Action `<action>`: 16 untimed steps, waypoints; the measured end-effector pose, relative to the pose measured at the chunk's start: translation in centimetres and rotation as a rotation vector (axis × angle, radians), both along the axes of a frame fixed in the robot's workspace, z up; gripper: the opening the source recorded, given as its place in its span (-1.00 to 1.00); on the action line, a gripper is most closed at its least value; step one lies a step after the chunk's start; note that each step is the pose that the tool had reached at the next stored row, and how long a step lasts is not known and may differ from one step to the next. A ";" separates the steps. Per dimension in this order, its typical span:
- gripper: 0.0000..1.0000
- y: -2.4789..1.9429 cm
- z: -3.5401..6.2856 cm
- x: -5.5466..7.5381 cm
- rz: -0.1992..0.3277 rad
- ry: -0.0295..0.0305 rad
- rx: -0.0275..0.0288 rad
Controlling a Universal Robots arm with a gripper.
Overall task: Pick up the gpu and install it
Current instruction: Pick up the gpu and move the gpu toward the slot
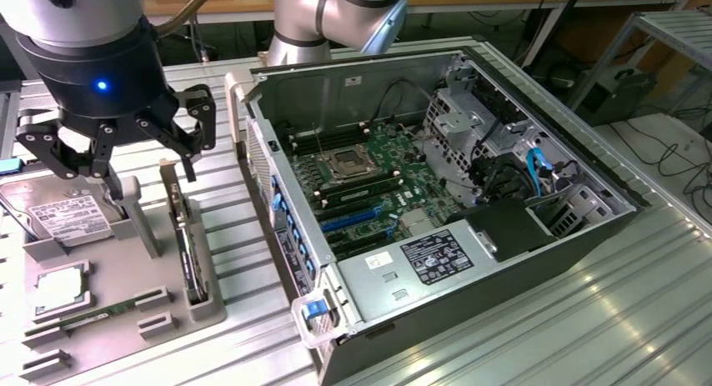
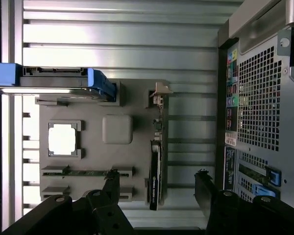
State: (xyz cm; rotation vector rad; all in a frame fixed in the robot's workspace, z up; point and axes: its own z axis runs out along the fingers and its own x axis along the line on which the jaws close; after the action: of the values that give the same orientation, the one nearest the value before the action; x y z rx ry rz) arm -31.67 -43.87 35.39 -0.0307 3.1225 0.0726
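Note:
The gpu (image 1: 192, 257) is a thin dark card standing on edge in a slot of the grey holder tray (image 1: 122, 336), its silver bracket (image 1: 169, 190) pointing up at the far end. My gripper (image 1: 133, 162) hangs open above the tray, holding nothing. In the wrist view the gpu (image 2: 155, 174) lies straight below, in line with the gap between the two black fingers (image 2: 112, 185), and my gripper (image 2: 158, 188) stands well clear of the card. The open computer case (image 1: 368, 94) with its motherboard and blue card slots (image 1: 350, 221) sits to the exterior view's right of the tray.
The tray also holds a silver hard drive (image 1: 67, 215), a processor chip (image 1: 62, 288) and a green memory stick (image 1: 100, 313). The case's perforated rear panel (image 2: 259, 98) stands close beside the tray. A ribbed metal table (image 1: 579, 319) carries everything.

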 end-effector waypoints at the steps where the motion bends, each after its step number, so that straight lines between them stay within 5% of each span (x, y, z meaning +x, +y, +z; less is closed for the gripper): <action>1: 0.45 0.00 -0.07 0.0 0.000 0.0000 0.0001; 16: 0.45 0.00 -0.74 0.0 0.000 0.0001 0.0000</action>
State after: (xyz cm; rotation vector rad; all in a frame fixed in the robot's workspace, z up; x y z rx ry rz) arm -31.66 -43.88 34.65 -0.0307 3.1226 0.0725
